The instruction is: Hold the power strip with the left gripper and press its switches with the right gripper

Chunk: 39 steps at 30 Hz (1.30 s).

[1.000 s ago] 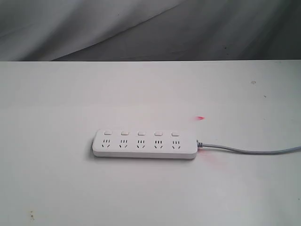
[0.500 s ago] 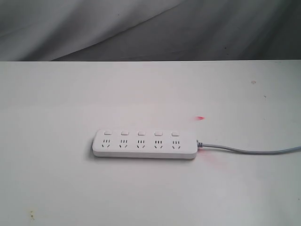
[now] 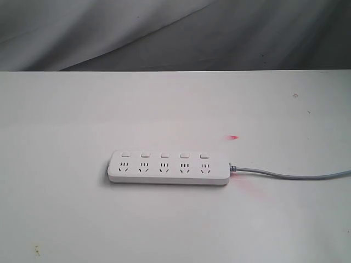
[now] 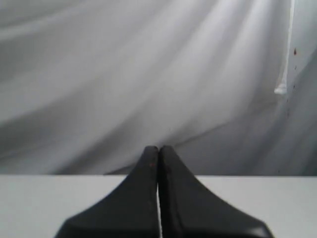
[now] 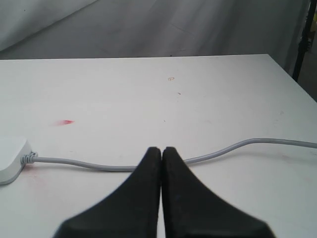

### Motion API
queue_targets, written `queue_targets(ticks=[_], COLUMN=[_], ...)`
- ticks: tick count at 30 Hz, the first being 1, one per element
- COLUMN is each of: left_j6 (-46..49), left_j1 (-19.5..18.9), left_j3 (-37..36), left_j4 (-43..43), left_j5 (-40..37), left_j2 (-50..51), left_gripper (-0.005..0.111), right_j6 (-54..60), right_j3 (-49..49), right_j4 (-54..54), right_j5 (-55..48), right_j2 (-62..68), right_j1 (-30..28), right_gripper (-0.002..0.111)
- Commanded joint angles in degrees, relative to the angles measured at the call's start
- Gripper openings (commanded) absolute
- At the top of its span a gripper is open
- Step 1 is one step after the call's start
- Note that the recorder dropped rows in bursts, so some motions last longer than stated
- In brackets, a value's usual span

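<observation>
Power strip: white, long and flat with rounded ends. It is lying flat on the white table, a little below and left of the middle of the exterior view, with its length running left to right. Its five sockets are facing up in a single row.

Switches: five small square white buttons. They are sitting in a row along the strip's far edge, one beside each socket, all showing in full.

Cord: thin and grey. It is leaving the strip's right end and trailing across the table to the right edge of the exterior view. In the right wrist view it is curving over the tabletop just beyond the fingertips, and the strip's rounded end is showing at the picture's edge.

Red mark: small. It is sitting on the table beyond the strip's right end, apart from it. A faint pink tint is lying on the table where the cord meets the strip.

Left gripper: black, with pointed fingers. The fingers are pressing together tip to tip, clenched on nothing. It is pointing across a bare stretch of table towards the draped grey cloth behind it.

Right gripper: black, with pointed fingers. The fingers are likewise pressing together, gripping nothing. It is hovering over the table with the cord passing ahead of its tips, not touching it.
</observation>
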<state>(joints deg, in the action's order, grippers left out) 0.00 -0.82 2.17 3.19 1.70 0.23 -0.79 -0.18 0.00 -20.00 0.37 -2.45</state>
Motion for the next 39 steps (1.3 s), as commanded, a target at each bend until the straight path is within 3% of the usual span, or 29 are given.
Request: queue_targets(ticks=[1, 7, 18, 24, 33, 35, 39], left_j6=[0.0, 0.0, 0.0, 0.44, 0.44, 0.44, 0.44], left_j1=[0.38, 0.14, 0.14, 0.29, 6.33, 5.94, 1.24], left_j3=[6.02, 16.26, 33.07, 40.48, 50.37, 51.98, 52.86], left_j4=[0.63, 0.5, 0.5, -1.71, -8.53, -8.53, -8.22], left_j5=[-0.14, -8.19, -9.67, -11.3, -15.75, -15.63, -13.56], left_j2=[-0.23, 3.78, 29.51, 38.29, 51.17, 52.41, 52.56], left_gripper=[0.0, 0.0, 0.0, 0.0, 0.0, 0.0, 0.0], right_j6=[0.17, 0.17, 0.17, 0.17, 0.17, 0.17, 0.17], right_j3=[0.18, 0.18, 0.18, 0.18, 0.18, 0.18, 0.18], right_j4=[-0.88, -0.88, -0.88, -0.88, -0.88, -0.88, -0.88], right_j5=[0.07, 0.07, 0.07, 0.07, 0.07, 0.07, 0.07], right_j2=[-0.37, -0.37, -0.37, -0.37, -0.37, -0.37, -0.37], right_j1=[-0.38, -0.38, -0.38, -0.38, -0.38, -0.38, -0.38], right_gripper=[0.0, 0.0, 0.0, 0.0, 0.0, 0.0, 0.0])
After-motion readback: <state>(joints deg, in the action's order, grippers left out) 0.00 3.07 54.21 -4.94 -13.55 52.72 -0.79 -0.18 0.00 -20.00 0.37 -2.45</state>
